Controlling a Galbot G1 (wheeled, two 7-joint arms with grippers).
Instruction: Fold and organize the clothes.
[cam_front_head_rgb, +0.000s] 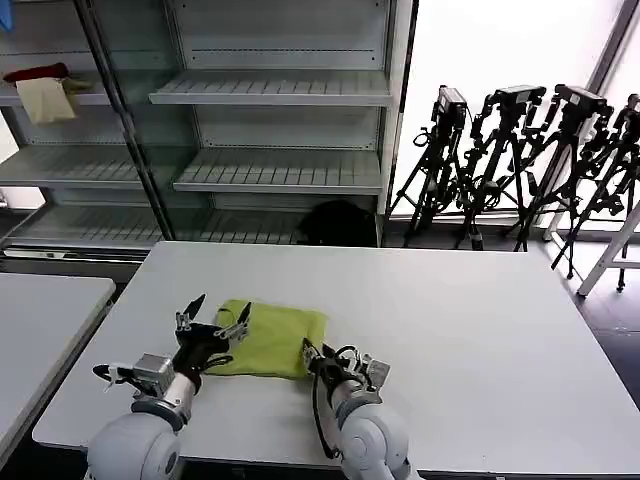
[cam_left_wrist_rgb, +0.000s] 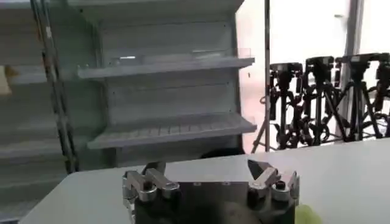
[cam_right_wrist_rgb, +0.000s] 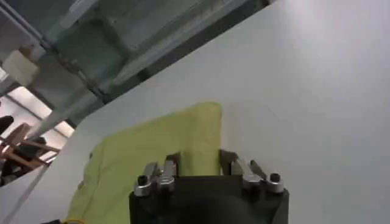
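Left pincer (cam_front_head_rgb: 212, 312) over half-hidden T-shirt (cam_front_head_rgb: 275, 335) edge

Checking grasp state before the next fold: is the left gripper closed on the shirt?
No. In the head view the left gripper is open above the near-left edge of the folded T-shirt, its fingers spread and holding no cloth.

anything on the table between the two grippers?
Yes: the folded T-shirt lies between the left gripper and right gripper, per the head view.

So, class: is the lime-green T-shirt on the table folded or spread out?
Folded: the T-shirt lies as a compact rectangle, no sleeves showing.
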